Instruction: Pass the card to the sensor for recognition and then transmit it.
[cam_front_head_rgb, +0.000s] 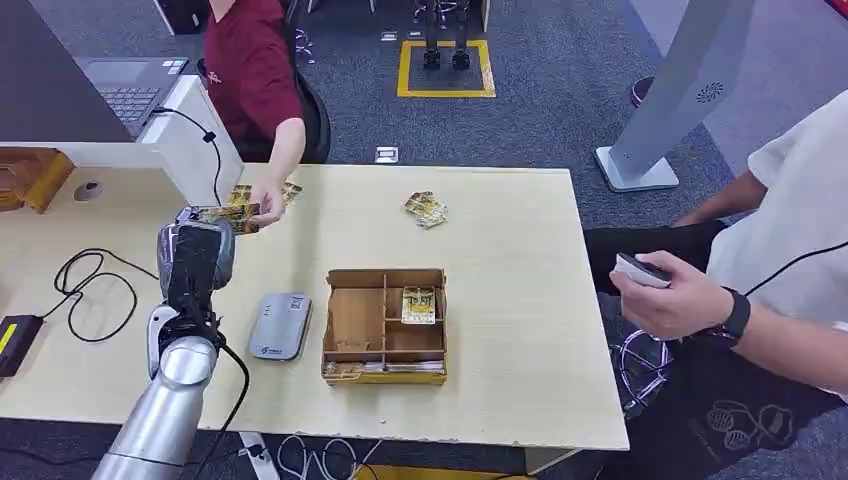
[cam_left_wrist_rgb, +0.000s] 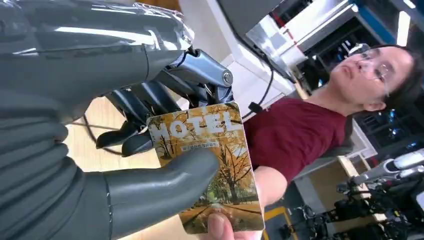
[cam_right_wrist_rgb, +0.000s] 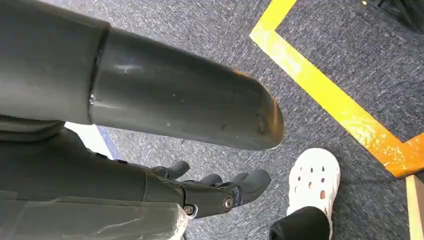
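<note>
My left hand (cam_front_head_rgb: 196, 256) is raised over the table's left part and holds a card (cam_front_head_rgb: 226, 216) by one end. In the left wrist view the card (cam_left_wrist_rgb: 215, 165) shows autumn trees and the word HOTEL, pinched between my thumb (cam_left_wrist_rgb: 165, 186) and the dark fingers (cam_left_wrist_rgb: 137, 102). A person in a dark red shirt (cam_front_head_rgb: 250, 62) has a hand (cam_front_head_rgb: 266, 206) on the card's far end; their fingertip (cam_left_wrist_rgb: 220, 228) presses it. The grey card sensor (cam_front_head_rgb: 280, 326) lies flat on the table, nearer to me than the hand. My right hand (cam_right_wrist_rgb: 210, 189) hangs beside me over the carpet, holding nothing.
A wooden divided box (cam_front_head_rgb: 385, 326) with cards stands mid-table beside the sensor. Loose cards (cam_front_head_rgb: 427, 208) lie further back, more by the person's hand (cam_front_head_rgb: 290, 190). Black cables (cam_front_head_rgb: 95, 285) run at the left. A second person at the right holds a small device (cam_front_head_rgb: 640, 270).
</note>
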